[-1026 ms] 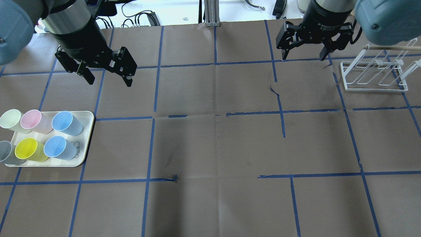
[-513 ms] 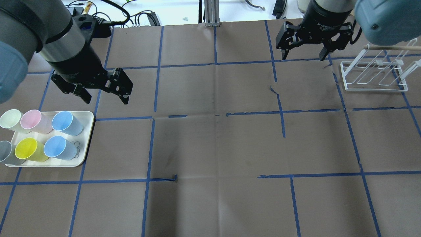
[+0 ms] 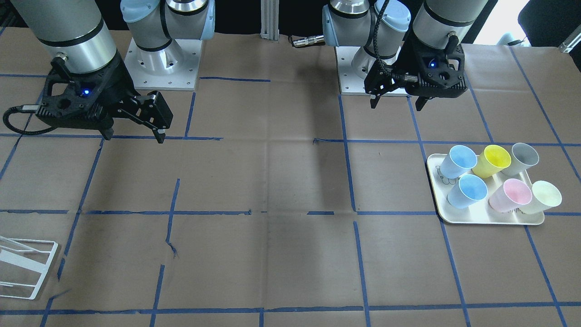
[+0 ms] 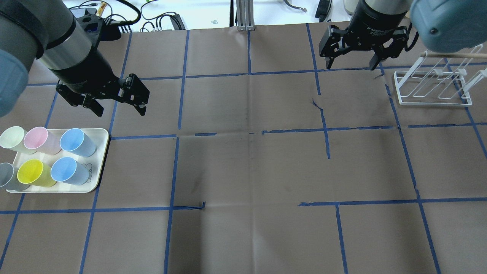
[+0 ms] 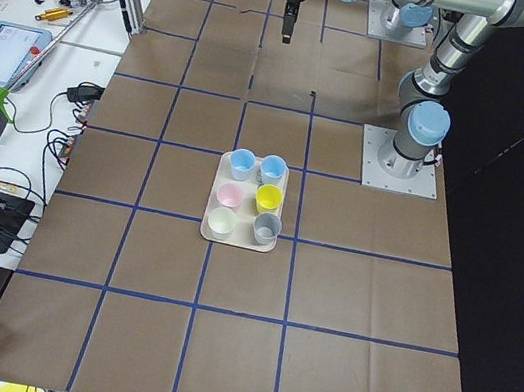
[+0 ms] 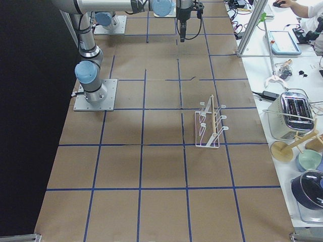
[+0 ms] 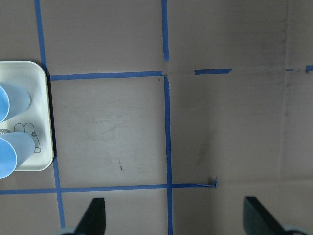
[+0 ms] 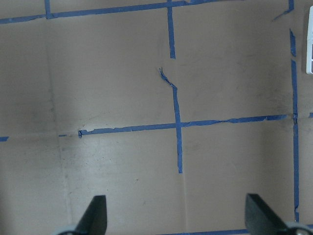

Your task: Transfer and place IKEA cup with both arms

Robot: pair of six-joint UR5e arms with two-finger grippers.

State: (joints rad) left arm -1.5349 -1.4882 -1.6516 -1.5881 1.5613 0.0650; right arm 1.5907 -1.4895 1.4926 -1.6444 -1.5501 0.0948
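While both arms hang raised over the table, the left gripper hovers empty, fingers spread wide, just off the tray's inner edge, the side facing the table's middle. Two blue cups stand along that very edge, so either lies down and out to the gripper's left. I take the cup to be the one farther from the robot; the twin sits beside it. Upright, mouth up, long axis vertical; pale blue, tapered, handleless, brighter inside. The right gripper, likewise spread and empty, hangs far from the tray, so the left is plainly nearer.
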